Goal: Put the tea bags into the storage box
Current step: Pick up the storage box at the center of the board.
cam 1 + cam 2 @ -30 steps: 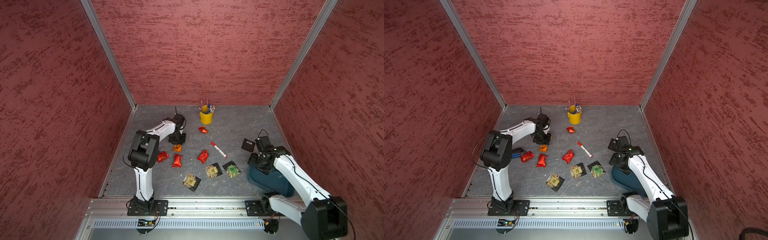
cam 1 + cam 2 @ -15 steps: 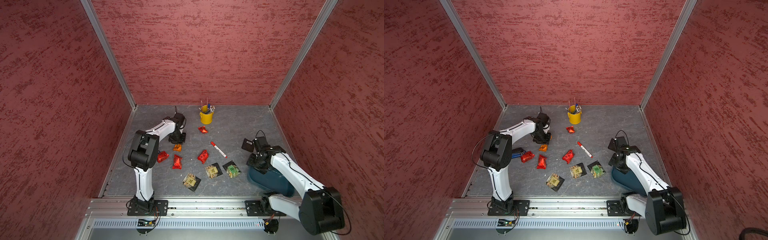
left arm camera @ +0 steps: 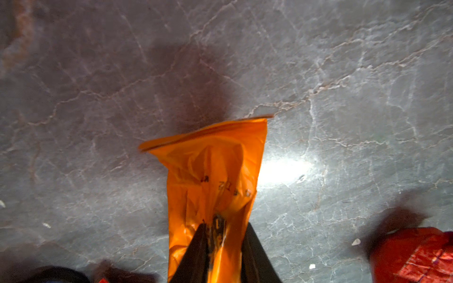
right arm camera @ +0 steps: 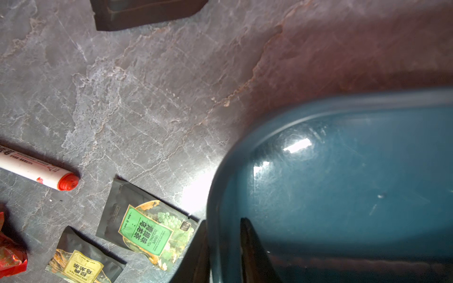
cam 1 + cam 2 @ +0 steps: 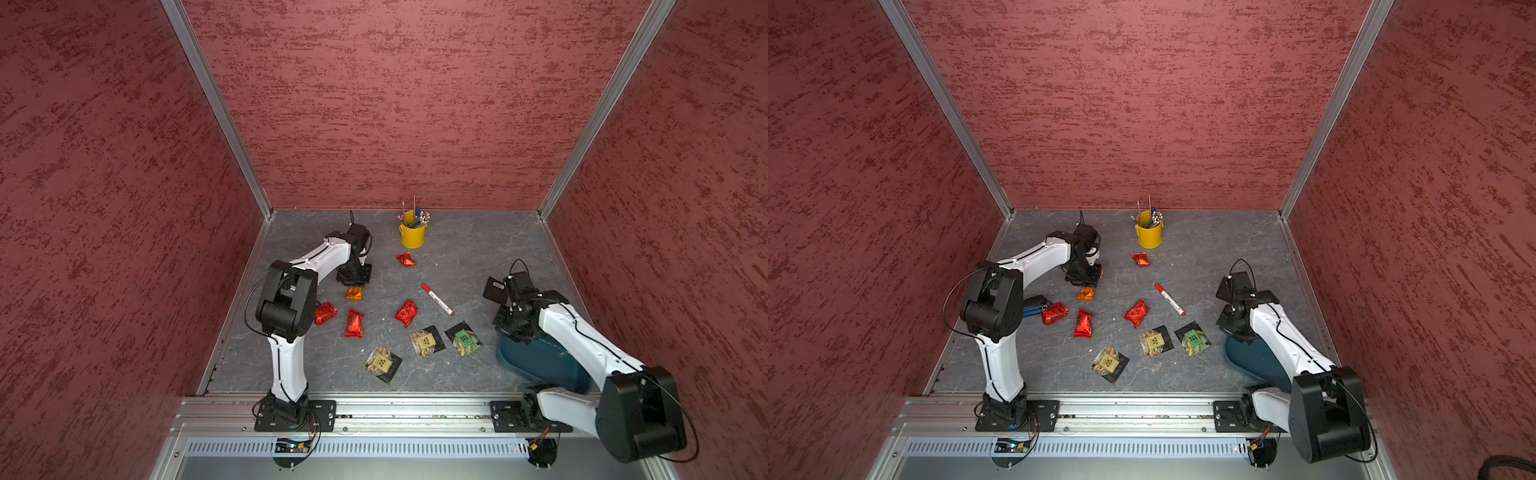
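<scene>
step in hand, judged: the first pick. the left gripper point(image 3: 224, 227) pinches the orange bag point(image 3: 213, 166) by one end, low over the table point(image 3: 343, 73) and well apart from the box point(image 4: 343, 186) at the near right. the right gripper point(image 4: 224, 230), jaws narrow, clamps the box rim. next move: set the bag back down and release it in place. the other bags point(image 5: 406, 312) lie loose.

Top views: high, front, angled down, share whole table point(image 5: 478, 249). Wrist cams: close, down past left gripper point(image 3: 224, 227), right gripper point(image 4: 223, 220).
</scene>
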You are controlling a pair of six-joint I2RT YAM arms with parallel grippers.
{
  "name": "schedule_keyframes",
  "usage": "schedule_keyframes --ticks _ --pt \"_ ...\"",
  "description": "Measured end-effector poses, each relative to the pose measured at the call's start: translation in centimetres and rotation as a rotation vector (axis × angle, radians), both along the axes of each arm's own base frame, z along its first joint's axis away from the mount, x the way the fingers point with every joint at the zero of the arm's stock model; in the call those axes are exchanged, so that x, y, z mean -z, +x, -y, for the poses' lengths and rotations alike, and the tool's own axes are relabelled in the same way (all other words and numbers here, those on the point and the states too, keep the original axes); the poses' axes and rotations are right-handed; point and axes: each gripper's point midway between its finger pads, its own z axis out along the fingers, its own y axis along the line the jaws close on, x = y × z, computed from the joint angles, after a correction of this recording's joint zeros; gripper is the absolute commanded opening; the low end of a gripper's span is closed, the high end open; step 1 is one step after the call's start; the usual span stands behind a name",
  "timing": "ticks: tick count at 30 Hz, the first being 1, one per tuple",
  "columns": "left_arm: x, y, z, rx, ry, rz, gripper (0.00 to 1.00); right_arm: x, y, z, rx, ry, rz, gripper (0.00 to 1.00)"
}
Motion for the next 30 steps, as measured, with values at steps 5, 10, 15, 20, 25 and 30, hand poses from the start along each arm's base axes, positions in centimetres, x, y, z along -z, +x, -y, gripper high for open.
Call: schedule_keyframes --ticks 5,10,15,20,25,30 --pt "0.0 0.0 -0.3 -0.003 0.001 -0.002 0.26 0.0 0.0 0.0 -0.001 0.001 0.0 0.17" --pt "0.0 0.0 -0.7 -0.01 0.004 -0.009 0.26 -0.3 -0.1 0.1 -0.01 -0.004 0.004 0.13" --pt "-0.1 0.0 -0.9 -0.015 0.004 -0.011 0.26 -1.4 -0.2 0.4 -0.013 -0.02 0.016 0.09" --pt "-0.4 0.1 -1.1 -0.022 0.003 -0.008 0.26 -3.6 0.0 0.5 -0.018 -0.032 0.041 0.08" --pt "-1.3 0.6 -1.4 -0.031 -0.004 0.015 0.26 -6.5 1.0 -0.1 -0.052 -0.04 0.09 0.08" --pt "-2.6 0.7 -1.8 -0.043 -0.011 0.037 0.26 -9.6 2.0 -1.3 -0.101 -0.046 0.145 0.08"
